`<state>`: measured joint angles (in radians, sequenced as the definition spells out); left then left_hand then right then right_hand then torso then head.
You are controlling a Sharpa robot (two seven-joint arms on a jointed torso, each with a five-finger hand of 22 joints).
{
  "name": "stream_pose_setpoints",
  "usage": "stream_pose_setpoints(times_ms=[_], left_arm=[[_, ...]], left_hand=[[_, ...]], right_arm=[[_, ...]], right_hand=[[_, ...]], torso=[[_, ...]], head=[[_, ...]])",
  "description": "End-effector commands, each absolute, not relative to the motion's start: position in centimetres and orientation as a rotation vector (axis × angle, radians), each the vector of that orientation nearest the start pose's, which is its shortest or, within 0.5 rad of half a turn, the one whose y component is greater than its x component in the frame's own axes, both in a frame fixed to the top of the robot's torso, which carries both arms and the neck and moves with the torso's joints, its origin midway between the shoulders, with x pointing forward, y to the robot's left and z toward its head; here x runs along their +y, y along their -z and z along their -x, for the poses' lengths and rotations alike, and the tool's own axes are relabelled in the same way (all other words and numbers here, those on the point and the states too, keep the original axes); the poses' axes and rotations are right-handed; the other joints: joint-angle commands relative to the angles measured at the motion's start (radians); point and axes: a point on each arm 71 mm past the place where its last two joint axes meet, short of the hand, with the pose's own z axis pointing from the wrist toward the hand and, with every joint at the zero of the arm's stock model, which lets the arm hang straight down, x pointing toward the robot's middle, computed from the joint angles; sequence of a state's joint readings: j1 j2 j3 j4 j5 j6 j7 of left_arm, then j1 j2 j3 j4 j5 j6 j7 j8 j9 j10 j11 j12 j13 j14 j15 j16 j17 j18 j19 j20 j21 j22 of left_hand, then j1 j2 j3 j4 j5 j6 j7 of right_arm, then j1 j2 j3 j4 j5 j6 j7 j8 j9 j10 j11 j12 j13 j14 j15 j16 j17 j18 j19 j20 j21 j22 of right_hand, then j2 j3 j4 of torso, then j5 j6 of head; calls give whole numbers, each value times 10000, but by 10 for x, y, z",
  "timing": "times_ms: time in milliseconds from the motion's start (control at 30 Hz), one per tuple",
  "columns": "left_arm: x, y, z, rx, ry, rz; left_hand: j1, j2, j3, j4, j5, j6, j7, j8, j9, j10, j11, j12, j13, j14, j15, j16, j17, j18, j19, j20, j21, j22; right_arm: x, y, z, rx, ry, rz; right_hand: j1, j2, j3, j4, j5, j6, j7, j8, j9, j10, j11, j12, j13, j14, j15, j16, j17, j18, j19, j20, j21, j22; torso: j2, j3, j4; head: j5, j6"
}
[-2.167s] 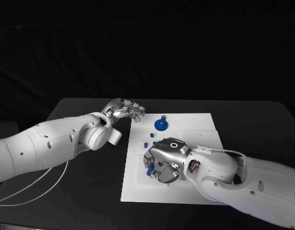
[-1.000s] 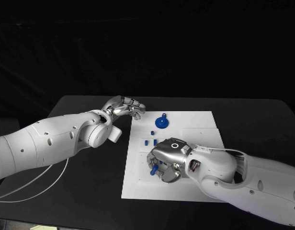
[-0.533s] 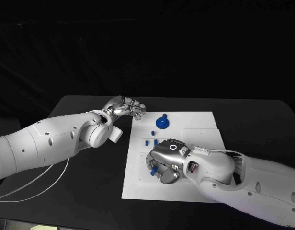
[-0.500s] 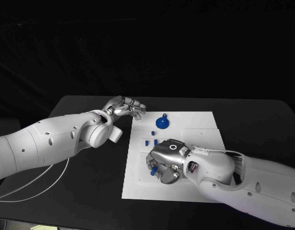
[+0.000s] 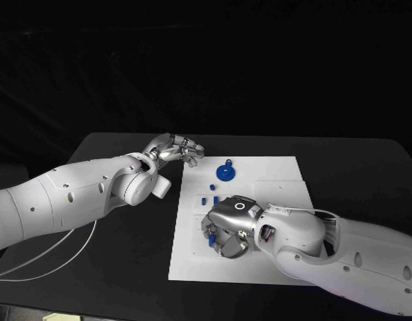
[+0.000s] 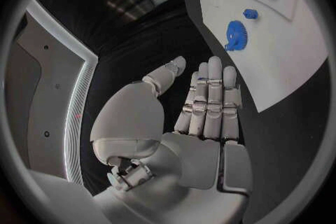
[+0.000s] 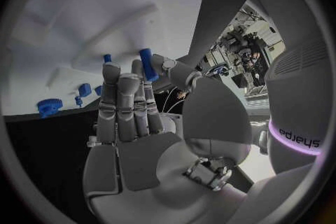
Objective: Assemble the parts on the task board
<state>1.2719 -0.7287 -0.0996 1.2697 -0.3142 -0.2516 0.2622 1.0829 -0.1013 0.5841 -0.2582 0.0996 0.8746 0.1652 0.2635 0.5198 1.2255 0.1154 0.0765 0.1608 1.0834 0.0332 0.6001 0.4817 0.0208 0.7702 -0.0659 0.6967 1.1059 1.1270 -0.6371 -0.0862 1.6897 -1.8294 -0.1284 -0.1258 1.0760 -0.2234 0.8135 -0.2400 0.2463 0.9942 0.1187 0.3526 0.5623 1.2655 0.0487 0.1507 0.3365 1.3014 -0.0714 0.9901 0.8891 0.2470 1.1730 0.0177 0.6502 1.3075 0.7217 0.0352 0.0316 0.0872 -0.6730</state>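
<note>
Right hand [image 5: 229, 231] low over the task board [image 5: 273, 267], thumb and a finger pinched on a small blue peg [image 7: 148, 64]. Advisable: peg kept upright, lowered straight into its seat, no release until seated; seat itself hidden under the hand. Left hand [image 5: 174, 150] off the board's far left corner, fingers apart, nothing held. Blue gear [image 5: 225, 174] and small blue pieces [image 5: 207, 198] lying further up the board.

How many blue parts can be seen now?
6: a gear, three small pieces near it, a peg in the right hand, another piece beyond its fingers. Others may hide under it.
</note>
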Motion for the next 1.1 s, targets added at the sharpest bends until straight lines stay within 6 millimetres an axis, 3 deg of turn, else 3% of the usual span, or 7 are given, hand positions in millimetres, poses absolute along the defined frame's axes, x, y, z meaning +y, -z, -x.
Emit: stream_pose_setpoints(times_ms=[33, 167, 333, 433, 900, 1100], left_arm=[[219, 180, -537, 15887, 13032, 7948], [219, 180, -537, 15888, 13032, 7948], [219, 180, -537, 15884, 13019, 7955], [219, 180, -537, 15888, 13029, 7949], [219, 180, -537, 15904, 13022, 7957], [220, 180, -537, 15897, 13006, 7964]], left_hand=[[-55, 18, 34, 34, -43, -56, 2, 44, -14, -65, -8, -48, -16, 25, 19, -59, 17, 183, -62, 19, -59, 17], [-56, 16, 34, 34, -43, -56, 2, 44, -14, -66, -7, -48, -16, 25, 19, -62, 21, 183, -62, 19, -60, 18], [-56, 15, 34, 34, -44, -57, 2, 44, -14, -66, -7, -48, -17, 26, 19, -65, 25, 183, -62, 19, -60, 19], [-56, 15, 34, 34, -44, -58, 3, 44, -15, -67, -7, -48, -17, 27, 19, -66, 28, 183, -61, 19, -61, 20], [-59, 12, 33, 36, -46, -62, 4, 45, -16, -70, -6, -48, -18, 29, 19, -78, 43, 183, -61, 20, -64, 25], [-60, 9, 32, 36, -48, -65, 5, 45, -17, -72, -5, -48, -18, 30, 20, -83, 50, 183, -61, 21, -66, 27]], right_arm=[[-48, 217, -396, 16780, -8465, 7580], [-48, 217, -396, 16863, -8544, 7561], [-49, 216, -396, 16786, -8716, 7452], [-49, 216, -396, 16701, -8788, 7388], [-54, 214, -397, 16479, -8733, 7127], [-60, 212, -398, 16278, -8923, 6779]], right_hand=[[-141, -81, -479, -120, -76, -286, 125, -179, -162, -263, 104, -181, -109, 32, 180, -21, -24, 148, -43, -10, 82, 230], [-121, -102, -697, -162, -126, -377, 176, -269, -215, -371, 156, -292, -161, 16, 227, -25, -44, 148, -93, 1, 84, 212], [-298, -170, -1182, -176, 297, -438, 219, -357, -279, -435, 197, -406, -223, -20, 270, -11, -61, 148, -149, 33, 106, 209], [-411, -185, -1604, -247, 185, -458, 230, -390, -307, -450, 215, -459, -254, -34, 278, 10, -64, 148, -173, 28, 127, 206], [-250, -77, -1648, -266, 139, -420, 217, -402, -334, -407, 201, -483, -276, -27, 272, 24, -81, 148, -169, 11, 123, 184], [-292, -243, -1739, -214, 160, -562, 286, -512, -404, -561, 257, -609, -346, -26, 323, 31, -101, 148, -159, 22, 119, 173]], torso=[[3, 4, -2], [0, 11, -2], [2, 12, -8], [0, 11, -3], [0, 19, -9], [0, 24, -10]], head=[[13, -11], [25, -19], [29, -32], [30, -26], [34, -21], [26, 6]])
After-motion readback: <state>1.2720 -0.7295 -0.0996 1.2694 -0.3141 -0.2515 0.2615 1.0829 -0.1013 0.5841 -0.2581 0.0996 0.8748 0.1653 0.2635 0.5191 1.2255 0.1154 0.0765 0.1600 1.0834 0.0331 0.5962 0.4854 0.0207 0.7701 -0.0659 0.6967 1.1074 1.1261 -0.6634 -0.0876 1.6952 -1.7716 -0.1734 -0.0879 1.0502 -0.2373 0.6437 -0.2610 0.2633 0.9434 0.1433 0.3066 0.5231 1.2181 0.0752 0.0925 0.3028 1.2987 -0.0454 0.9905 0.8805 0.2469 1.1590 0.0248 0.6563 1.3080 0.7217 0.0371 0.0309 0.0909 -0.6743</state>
